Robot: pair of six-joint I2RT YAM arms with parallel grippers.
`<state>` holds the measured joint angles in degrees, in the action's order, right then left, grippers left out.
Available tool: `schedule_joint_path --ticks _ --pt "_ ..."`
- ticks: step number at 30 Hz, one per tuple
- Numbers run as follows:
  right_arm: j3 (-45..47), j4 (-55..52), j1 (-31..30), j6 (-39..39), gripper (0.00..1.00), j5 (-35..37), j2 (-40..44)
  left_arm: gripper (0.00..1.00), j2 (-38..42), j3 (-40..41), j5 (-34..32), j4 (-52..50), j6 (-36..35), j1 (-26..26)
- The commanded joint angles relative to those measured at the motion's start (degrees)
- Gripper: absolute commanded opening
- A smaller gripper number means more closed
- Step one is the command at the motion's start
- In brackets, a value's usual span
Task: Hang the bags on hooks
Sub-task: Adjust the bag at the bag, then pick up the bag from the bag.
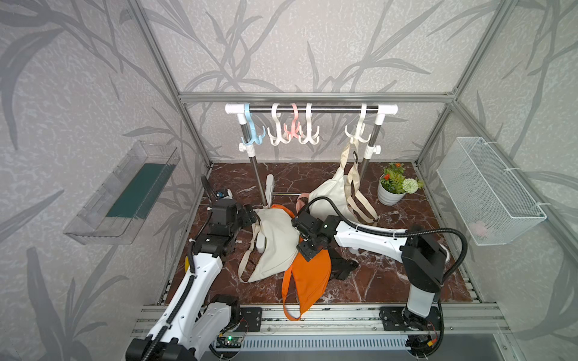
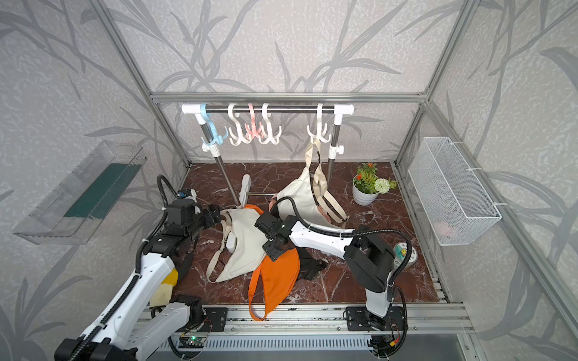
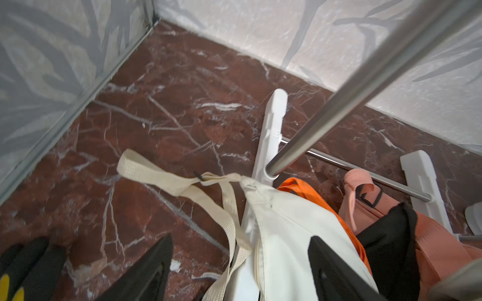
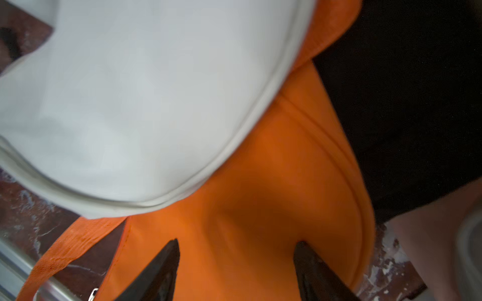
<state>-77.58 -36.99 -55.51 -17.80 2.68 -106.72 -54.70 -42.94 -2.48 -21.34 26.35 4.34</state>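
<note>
The step in hand looks like the pick-up, as nothing is gripped yet. At the left, the left gripper sits well above the worktop near the far corner of the white bag, where its cream strap is sewn on. Its jaws stand wide apart and hover above that corner and the strap, clamped on nothing.

The white bag lies flat in the middle of the worktop, over one foot of the rack, and rests partly on the orange bag. Further right, the right gripper points down at the orange bag just beside the white bag's edge. Its jaws are also apart, with orange cloth between the fingertips and no pinch made. A black bag lies beside the orange one, partly under the right arm. At the right end of the rack a second cream bag already hangs by its strap from a white hook.

I cannot tell for sure which bag is meant, but the left gripper's place near the strap suggests the white one. The next move calls for closing on the strap itself, not the bag's body. Then the lift must go high enough for the loop to clear a free hook, such as the blue hook nearest that arm.
</note>
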Motion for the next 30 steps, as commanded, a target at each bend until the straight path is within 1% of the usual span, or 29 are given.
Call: schedule_joint_path --ticks 1,5,8,9,13,17,23,27,30 --pt "0.27 1.37 4.33 -2.61 0.70 -0.67 -1.51 0.83 -3.39 -2.50 4.12 -6.66 6.67 -2.41" --pt "-1.54 3.21 7.87 -1.78 0.70 -1.52 -3.93 0.82 -8.08 -2.22 7.48 -6.46 7.92 -2.88" --pt "-3.67 4.20 9.33 -0.95 0.70 -2.22 -5.20 0.82 -11.73 -1.60 11.43 -5.18 6.77 -2.92" --pt "-4.48 4.13 9.53 -0.60 0.70 -2.28 -5.41 0.82 -13.00 -1.70 11.83 -5.83 7.22 -2.93" --pt "-5.94 5.73 9.71 1.25 0.71 -3.23 -3.34 0.81 -17.82 -3.25 11.85 -10.52 7.99 -2.84" --pt "-5.65 6.19 9.72 2.23 0.72 -4.68 -0.23 0.77 -20.50 -3.35 8.54 -12.71 9.32 -2.91" --pt "-3.62 7.09 9.63 2.15 0.73 -6.02 4.54 0.72 -23.59 -2.41 8.99 -9.26 10.82 -2.93" --pt "-3.06 7.03 9.45 2.18 0.73 -5.42 6.85 0.68 -26.21 -2.15 10.68 -7.05 10.91 -2.89" --pt "-2.85 7.11 9.45 2.16 0.73 -4.71 8.40 0.60 -27.82 -1.77 10.51 -5.82 11.18 -2.93"
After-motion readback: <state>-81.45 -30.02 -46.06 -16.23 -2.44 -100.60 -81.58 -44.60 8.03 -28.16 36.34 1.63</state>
